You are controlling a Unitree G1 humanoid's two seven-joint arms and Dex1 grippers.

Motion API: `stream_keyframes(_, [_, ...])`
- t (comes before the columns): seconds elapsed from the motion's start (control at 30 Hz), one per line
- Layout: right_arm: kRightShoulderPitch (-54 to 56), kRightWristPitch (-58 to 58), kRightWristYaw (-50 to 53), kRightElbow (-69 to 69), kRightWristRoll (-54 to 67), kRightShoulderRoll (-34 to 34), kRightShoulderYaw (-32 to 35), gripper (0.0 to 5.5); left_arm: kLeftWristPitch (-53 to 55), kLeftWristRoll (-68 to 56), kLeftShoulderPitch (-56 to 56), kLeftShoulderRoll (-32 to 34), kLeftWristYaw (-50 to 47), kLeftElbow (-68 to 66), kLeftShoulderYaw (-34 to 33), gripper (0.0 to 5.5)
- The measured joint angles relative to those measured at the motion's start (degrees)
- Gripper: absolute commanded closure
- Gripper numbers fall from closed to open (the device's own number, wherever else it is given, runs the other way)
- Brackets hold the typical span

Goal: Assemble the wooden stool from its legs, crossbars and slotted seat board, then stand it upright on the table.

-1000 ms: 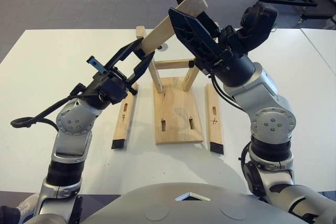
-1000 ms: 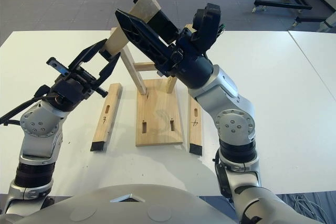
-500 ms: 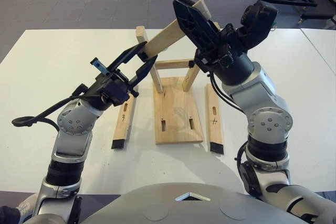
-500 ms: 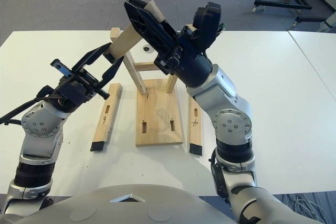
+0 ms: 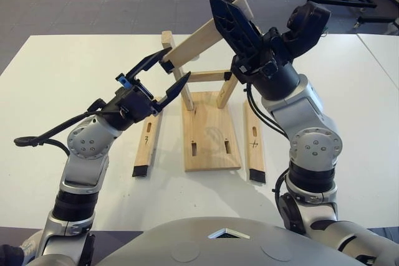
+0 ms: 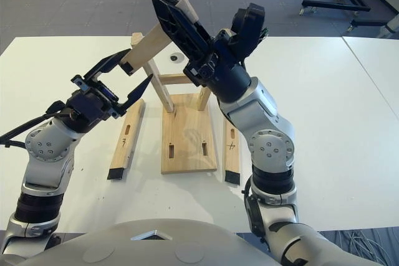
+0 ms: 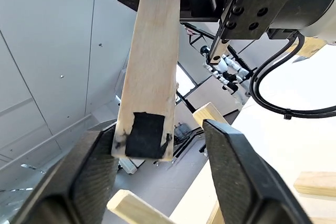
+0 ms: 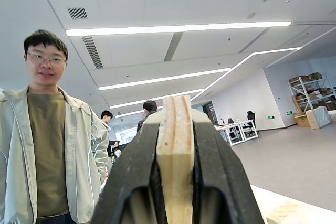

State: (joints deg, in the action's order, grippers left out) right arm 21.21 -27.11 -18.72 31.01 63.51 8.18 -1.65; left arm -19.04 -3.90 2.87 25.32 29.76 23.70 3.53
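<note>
My right gripper is shut on the upper part of a wooden crossbar, which it holds slanted in the air above the table's far side. In the right wrist view the crossbar sits clamped between both fingers. The crossbar's black-padded lower end lies between the fingers of my open left gripper, with a gap on one side only. Under them the slotted seat board lies flat, and two legs joined by a crossbar stand on its far end.
Two loose legs lie on the white table, one left of the seat board and one right of it. A small round fitting rests behind the standing frame. Another table adjoins at the right.
My right gripper has closed on the crossbar's upper end. My left gripper has shifted slightly right and opened wider round the padded end.
</note>
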Motion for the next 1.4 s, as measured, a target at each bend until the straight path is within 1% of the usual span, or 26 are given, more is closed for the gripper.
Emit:
stream_keyframes(0.07, [-0.3,0.0,0.3,0.7,0.1,0.6,1.6,5.1,0.3,-0.1,-0.1,0.1,-0.1,-0.3,-0.7,2.15])
stream_keyframes(0.17, [-4.2,-0.6,0.3,3.7,3.6,4.8,6.3,5.1,0.3,1.6,-1.1,1.4,-0.8,-1.5,-3.2,2.12])
stream_keyframes(0.3, [-11.3,-2.7,0.6,6.6,9.2,12.2,14.3,5.1,0.4,2.6,-1.9,1.7,-2.4,-1.3,-5.4,2.12])
stream_keyframes(0.37, [-14.2,-2.9,0.8,7.8,14.1,16.1,19.7,5.1,2.9,1.9,-3.5,0.5,-3.8,0.2,-6.0,2.12])
stream_keyframes(0.43, [-17.4,-3.0,1.4,8.1,16.2,18.6,22.9,5.11,6.3,0.0,-5.1,-1.1,-5.0,1.9,-5.9,2.12])
stream_keyframes(0.5, [-22.4,-4.1,2.1,8.1,15.2,20.3,24.3,5.11,10.6,-1.1,-6.2,-2.7,-7.0,3.5,-6.3,2.12])
stream_keyframes(0.53, [-24.5,-4.2,2.8,8.0,14.1,20.4,24.4,5.11,12.7,-1.4,-6.6,-3.3,-8.1,4.1,-6.6,2.12])
stream_keyframes(0.63, [-29.5,-5.3,9.8,7.8,9.9,20.0,23.5,5.11,17.5,-0.7,-6.9,-4.8,-11.6,6.0,-7.3,2.12])
stream_keyframes(0.73, [-33.6,-5.8,18.5,8.2,2.4,16.5,19.2,5.11,21.2,1.0,-7.0,-5.8,-14.6,8.0,-8.0,2.12])
stream_keyframes(0.83, [-33.9,-5.7,24.7,8.0,-3.3,14.4,17.9,5.11,23.6,2.6,-7.1,-6.6,-16.5,9.2,-8.0,2.12])
stream_keyframes(0.9, [-33.3,-6.0,27.0,7.9,-6.6,14.1,17.1,5.11,24.0,3.6,-7.1,-7.0,-17.2,9.5,-7.9,2.12])
stream_keyframes(1.0, [-32.7,-6.6,27.7,7.9,-10.8,13.6,14.2,5.11,24.0,4.9,-7.1,-7.5,-18.2,9.8,-7.7,2.12])
stream_keyframes(1.17, [-32.8,-7.2,28.7,8.5,-16.3,12.6,11.4,5.11,24.3,5.7,-7.1,-8.8,-19.1,9.9,-6.5,2.12])
stream_keyframes(1.3, [-34.9,-7.2,29.0,10.2,-22.0,11.9,9.6,5.11,25.9,5.7,-7.0,-9.5,-19.2,11.2,-6.4,2.12])
stream_keyframes(1.4, [-35.5,-5.9,29.0,10.2,-26.1,9.5,8.0,5.11,26.8,5.7,-6.6,-9.5,-19.2,11.2,-6.4,2.12])
